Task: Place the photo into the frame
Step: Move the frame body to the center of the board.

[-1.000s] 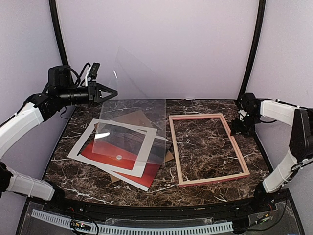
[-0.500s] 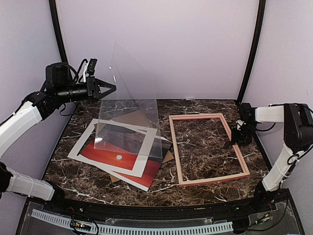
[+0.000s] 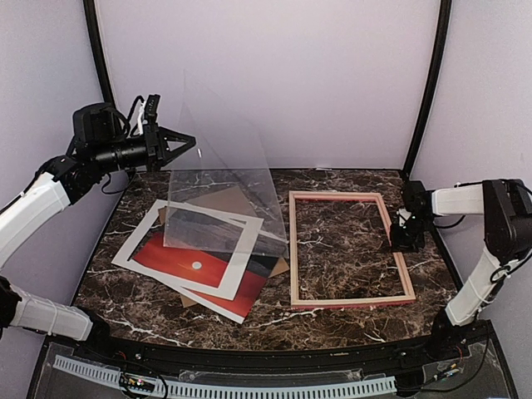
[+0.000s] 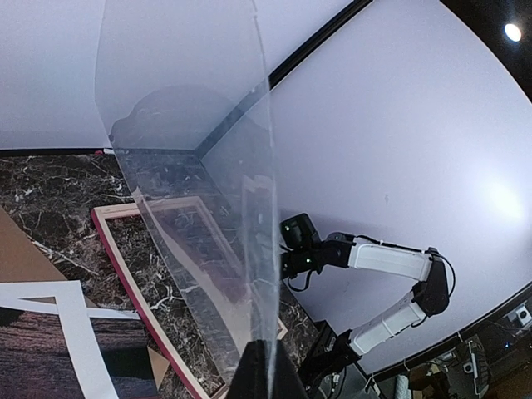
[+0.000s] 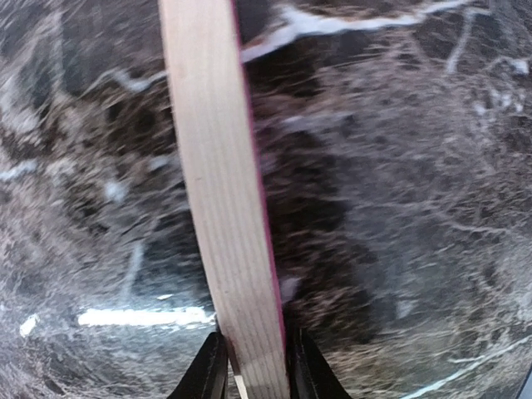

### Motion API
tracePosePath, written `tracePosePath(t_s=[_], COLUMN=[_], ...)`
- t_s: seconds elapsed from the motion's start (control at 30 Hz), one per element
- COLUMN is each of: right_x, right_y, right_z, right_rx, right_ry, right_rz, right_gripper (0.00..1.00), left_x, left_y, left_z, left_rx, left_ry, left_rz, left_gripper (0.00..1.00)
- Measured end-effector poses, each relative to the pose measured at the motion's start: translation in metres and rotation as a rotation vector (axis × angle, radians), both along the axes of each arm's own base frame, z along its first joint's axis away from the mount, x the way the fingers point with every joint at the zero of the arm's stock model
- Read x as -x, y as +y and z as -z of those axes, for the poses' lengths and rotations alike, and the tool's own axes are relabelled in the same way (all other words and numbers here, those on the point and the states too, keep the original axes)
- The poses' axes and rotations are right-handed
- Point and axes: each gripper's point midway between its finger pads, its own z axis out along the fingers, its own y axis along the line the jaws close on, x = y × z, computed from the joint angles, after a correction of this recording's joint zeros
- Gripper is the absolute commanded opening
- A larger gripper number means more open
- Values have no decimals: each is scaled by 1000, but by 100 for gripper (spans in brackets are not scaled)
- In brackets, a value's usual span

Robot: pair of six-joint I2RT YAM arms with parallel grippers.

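Clear pane (image 3: 218,187) is hanging tilted from the left fingers (image 3: 179,138), which are pinching its edge and lifting it so the photo (image 3: 179,259) underneath is reachable. That photo is lying left on the worktop (image 3: 274,320) beneath a white mat (image 3: 137,248). The right fingers (image 5: 209,370) are squeezing narrow around the empty frame (image 3: 353,302), probably steadying it.

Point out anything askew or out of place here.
The pane is out of the frame, held tilted by the left hand. Photo, mat and cardboard lie in a crooked, fanned pile left of the frame.
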Motion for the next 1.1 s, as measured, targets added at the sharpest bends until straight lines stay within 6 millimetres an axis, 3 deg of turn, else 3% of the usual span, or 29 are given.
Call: tracePosePath(t_s=[0.27,0.47,0.53,0.6,0.67,0.77,0.97,1.1], right_x=[7,11,12,14,17,21,19,3], right_y=[43,61,64,65,68,71,68,44], right_z=[0,0,-1,-1,-1,-4,-26,-56], right_rx=[-10,-13,-15,-22,-35,-54,-106,-129], right_ry=[-12,-16,-19,-20,-18,-12,-51,-134], right_rz=[-70,-106,-111,-113,-120,-121,-107,-32], right_gripper=[19,19,23,35,48,58,62,62], left_x=[-6,-15,-17,-18,-19,-18,-17,-20], left_y=[-2,-7,-11,-17,-29,-52,-108,-149], left_z=[-5,5,11,17,24,38,82,95], left_rx=[48,64,67,72,75,74,51,42], left_ry=[7,46,64,82,104,143,241,273], left_rz=[-10,-13,-9,-1,17,53,122,169], left_gripper=[0,0,0,0,0,0,0,0])
